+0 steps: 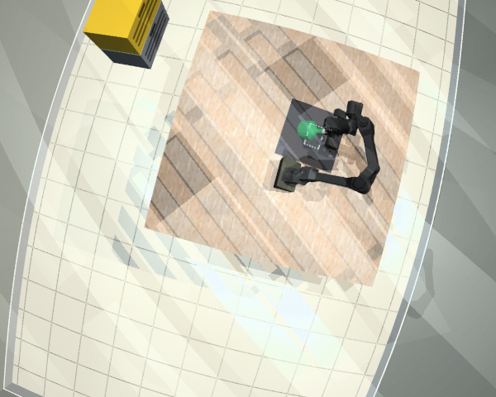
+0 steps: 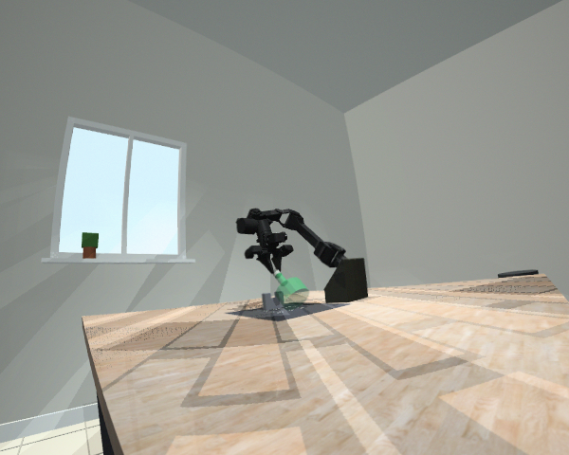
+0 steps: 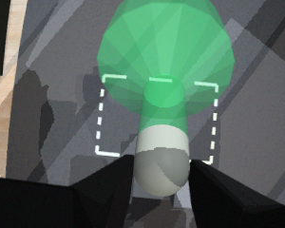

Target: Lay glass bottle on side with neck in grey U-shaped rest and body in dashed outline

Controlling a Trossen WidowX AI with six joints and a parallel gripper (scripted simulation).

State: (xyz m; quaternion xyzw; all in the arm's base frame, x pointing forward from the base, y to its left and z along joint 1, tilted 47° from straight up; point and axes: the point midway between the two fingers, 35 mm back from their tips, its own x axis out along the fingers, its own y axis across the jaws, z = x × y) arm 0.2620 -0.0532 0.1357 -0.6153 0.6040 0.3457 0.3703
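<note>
The green glass bottle (image 1: 307, 130) (image 2: 292, 289) (image 3: 166, 52) is tilted, its pale-capped neck up and toward the rest's side, its body low over the dark mat (image 1: 288, 145) (image 2: 319, 309). Whether its lower edge touches the mat cannot be told. My gripper (image 2: 275, 270) (image 3: 161, 166) is shut on the neck at the pale cap. The grey U-shaped rest (image 2: 266, 300) (image 3: 182, 199) stands below the fingers, and the neck is above it, not in it. The dashed outline (image 1: 312, 146) (image 3: 115, 76) shows partly beyond and through the bottle; the body lies largely past its far edge.
The arm's base (image 1: 288, 174) (image 2: 347, 283) stands beside the mat, and the arm loops around to reach over the rest. A yellow and grey box (image 1: 120, 21) is off the wooden table (image 1: 222, 141) (image 2: 348, 391). A dark flat disc (image 2: 518, 273) shows near the table's far right corner.
</note>
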